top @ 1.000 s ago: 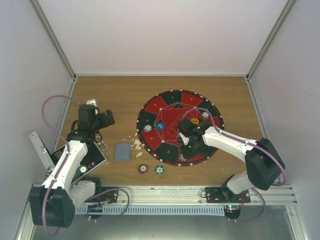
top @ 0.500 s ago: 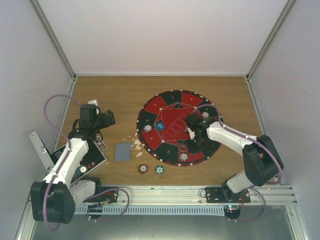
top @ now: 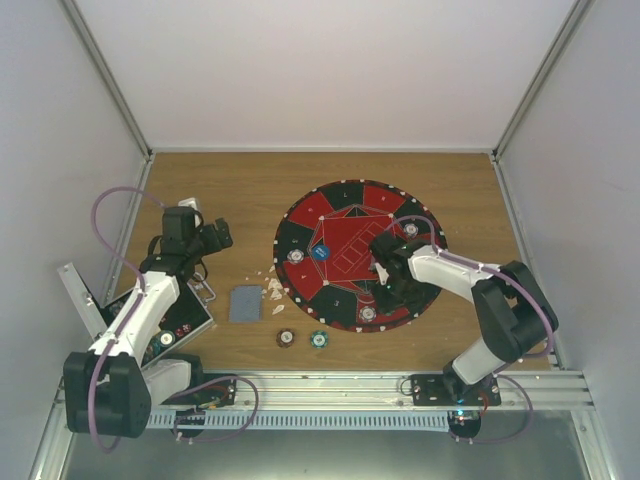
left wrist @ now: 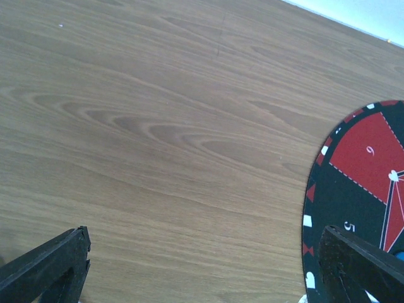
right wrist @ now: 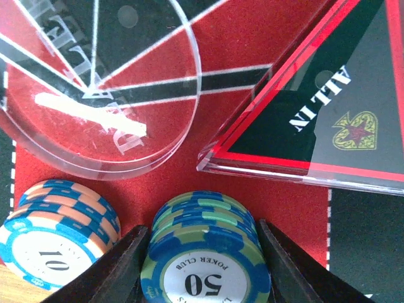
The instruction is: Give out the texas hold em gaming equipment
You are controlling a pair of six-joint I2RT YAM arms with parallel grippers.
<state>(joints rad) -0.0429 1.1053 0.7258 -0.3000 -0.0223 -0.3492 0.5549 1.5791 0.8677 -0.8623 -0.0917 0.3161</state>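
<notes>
Table [top: 220, 190] is wood, with the mat [top: 335, 205] right of centre. L gripper [left wrist: 202, 271] hangs over bare wood just beside the mat rim, spread wide, nothing btwn its tips. R gripper [right wrist: 202, 235] is down on the mat, fingers [right wrist: 123, 271] pressed to both sides of the 50 stack [right wrist: 206, 252]; reads as a pinch. That stack is over the red field. ALL IN plaque [right wrist: 315, 120] and clear disc [right wrist: 107, 82] lie beyond it, apart. 10 stack [right wrist: 57, 233] is just beside it.

Step, my read: seating the 50 stack at its spot on the mat.
- Keep the wrist vertical so the chips don't shear (only side pressure holds them).
- Get the stack flat on the felt before easing off, then pull straight up.
- One finger sits in the gap btwn the two stacks, so any sideways drift likely nudges the 10 stack.
- Stay off the plaque edge.

Hard to tell:
- Top view: R wrist covers the grip itself.
- Case [top: 165, 320] is partly under the L arm, contents unclear.
- Card [top: 244, 302] on the wood shows its back only.
- Two chips [top: 286, 338] near the front edge are too small to read.
- Wrist view cuts off the stack's base, so can't say if it's resting or lifted.
- Disc lettering is only partly legible.
</notes>
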